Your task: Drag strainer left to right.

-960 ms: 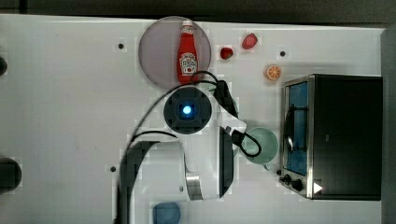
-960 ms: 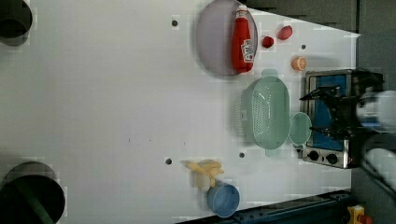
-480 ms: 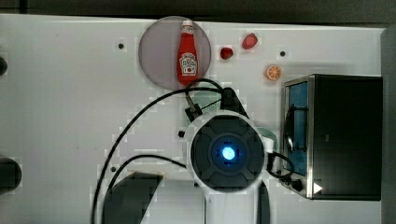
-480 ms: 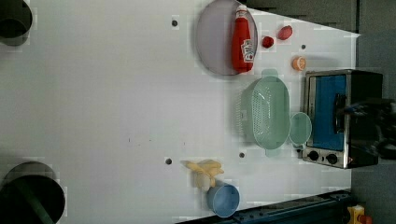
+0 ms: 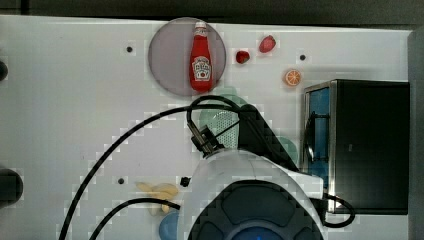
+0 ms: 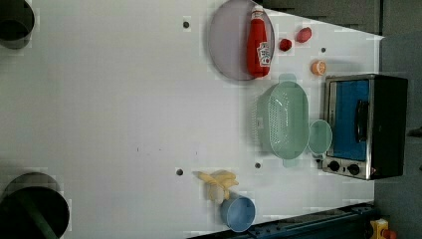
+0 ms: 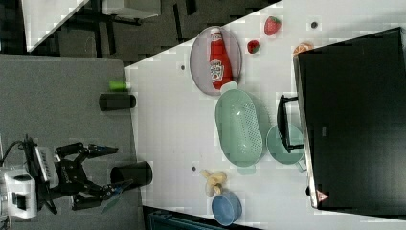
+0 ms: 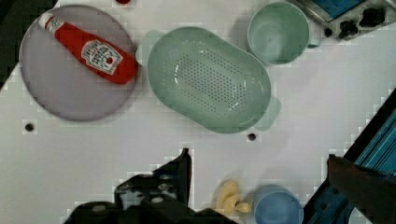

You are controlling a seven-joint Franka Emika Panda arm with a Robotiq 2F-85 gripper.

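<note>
Strainer: the strainer [image 6: 287, 120] is lying open side up on the white desk [image 6: 124, 124]; in the left view it is sitting between the plate and the toaster oven; one end tab is reaching just beside the plate's rim
End effector: the end effector [image 7: 103, 175] is standing with its fingers spread wide, holding nothing; in the right view it is hanging off the desk's edge, well apart from the strainer
Cup: the mint cup [image 6: 320, 136] is sitting just beside the strainer, against the toaster oven [image 6: 366, 124]
Plate: the grey-pink plate [image 6: 231, 42] is carrying a ketchup bottle [image 6: 259, 42] lying on its side
Others: a banana [image 6: 218, 180] and a blue bowl [image 6: 238, 213] are lying near each other; two strawberries [image 6: 294, 40] and an orange slice [image 6: 318, 67] are resting near the plate
</note>
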